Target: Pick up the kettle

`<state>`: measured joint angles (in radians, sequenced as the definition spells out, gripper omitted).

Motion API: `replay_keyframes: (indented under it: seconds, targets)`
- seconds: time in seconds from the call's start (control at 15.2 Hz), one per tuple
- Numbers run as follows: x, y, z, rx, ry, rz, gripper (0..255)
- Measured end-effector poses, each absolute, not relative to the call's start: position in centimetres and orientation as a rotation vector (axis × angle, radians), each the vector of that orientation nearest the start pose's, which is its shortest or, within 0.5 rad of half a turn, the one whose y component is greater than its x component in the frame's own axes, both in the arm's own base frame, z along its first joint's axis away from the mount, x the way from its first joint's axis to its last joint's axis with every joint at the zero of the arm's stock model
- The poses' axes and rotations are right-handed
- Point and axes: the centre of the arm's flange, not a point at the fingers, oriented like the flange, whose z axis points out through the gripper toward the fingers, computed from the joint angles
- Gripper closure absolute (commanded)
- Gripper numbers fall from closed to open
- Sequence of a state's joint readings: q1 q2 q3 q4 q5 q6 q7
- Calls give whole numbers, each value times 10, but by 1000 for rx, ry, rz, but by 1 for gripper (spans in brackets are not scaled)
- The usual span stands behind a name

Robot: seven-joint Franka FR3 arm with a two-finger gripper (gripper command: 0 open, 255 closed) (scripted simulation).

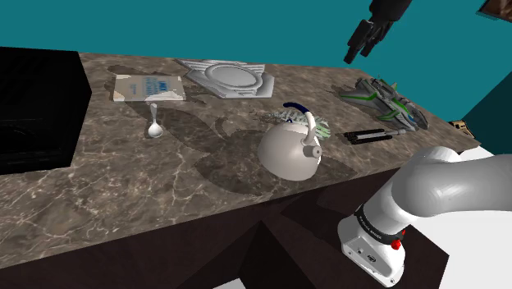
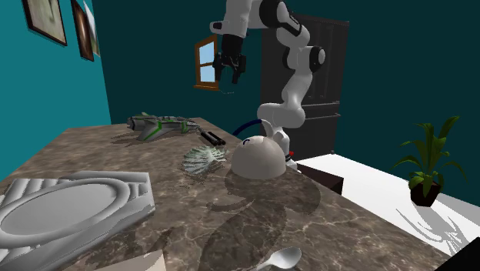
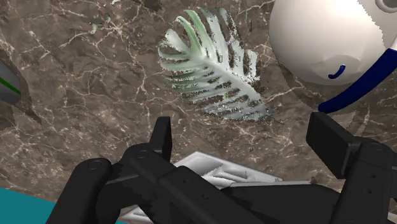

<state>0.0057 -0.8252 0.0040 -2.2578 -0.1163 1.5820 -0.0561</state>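
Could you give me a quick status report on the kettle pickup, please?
Gripper open, high above the counter. White kettle upright, untouched. Pale leaf lies beside it.

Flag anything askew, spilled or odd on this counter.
Nothing spilled or toppled: the kettle stands upright. Only oddity: a pale green leaf lies flat on the marble counter beside it.

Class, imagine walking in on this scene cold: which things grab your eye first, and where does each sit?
The rounded white kettle with its dark blue handle stands mid-counter on the brown marbled countertop, a pale green fern-like leaf lying just beside it. High above, the black jaws hang open, and a green and grey toy spaceship lies toward the shoulder view's right.
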Motion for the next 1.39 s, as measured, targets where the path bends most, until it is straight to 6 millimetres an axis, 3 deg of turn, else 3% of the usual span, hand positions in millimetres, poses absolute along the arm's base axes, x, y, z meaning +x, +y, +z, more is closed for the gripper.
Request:
replay_keyframes:
  seconds: [0.13, 0.53, 1.06, 1.39]
  targets:
    - [294, -5, 646, -3250, -78, -237, 0]
    - [281, 45, 611, -3197, 111, -208, 0]
    - [275, 128, 563, -3100, 377, -166, 0]
    - [273, 139, 536, -3086, 412, -160, 0]
